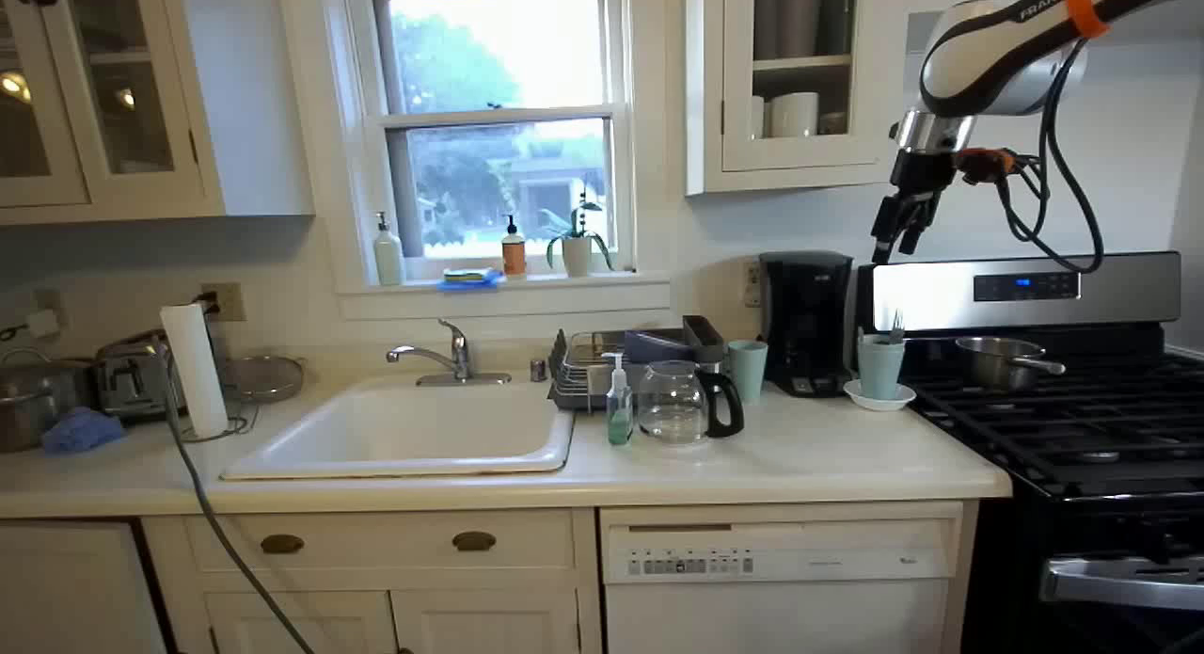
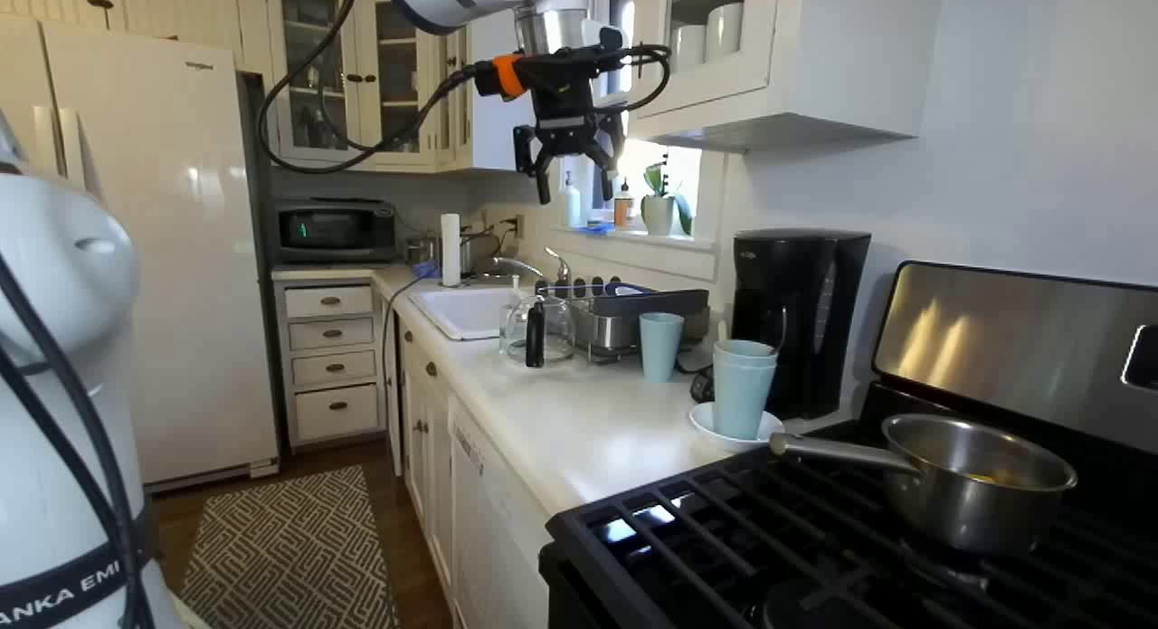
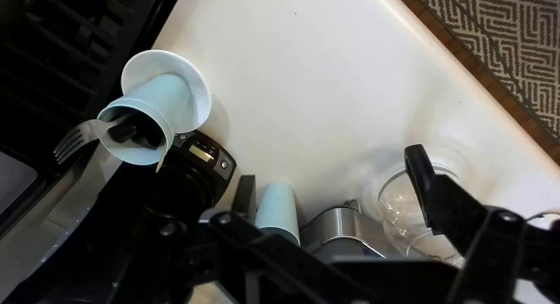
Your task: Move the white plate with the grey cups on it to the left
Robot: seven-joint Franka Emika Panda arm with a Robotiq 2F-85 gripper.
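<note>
A small white plate (image 1: 879, 405) sits at the stove end of the counter; it also shows in an exterior view (image 2: 704, 426) and in the wrist view (image 3: 200, 96). On it stand stacked pale blue-green cups (image 1: 881, 367), upright, with a fork (image 3: 83, 137) and other utensils in the top one. The stack also shows in an exterior view (image 2: 742, 398) and in the wrist view (image 3: 164, 96). My gripper (image 1: 895, 252) is open and empty, high above the counter; its spread fingers show in an exterior view (image 2: 575, 197) and in the wrist view (image 3: 329, 166).
A black coffee maker (image 1: 807, 325) stands behind the plate. A lone blue-green cup (image 1: 748, 370), a glass carafe (image 1: 670, 405) and a dish rack (image 1: 588, 372) stand toward the sink. A saucepan (image 2: 982, 489) on the stove points its handle toward the front. An upper cabinet (image 1: 790, 169) hangs near the arm.
</note>
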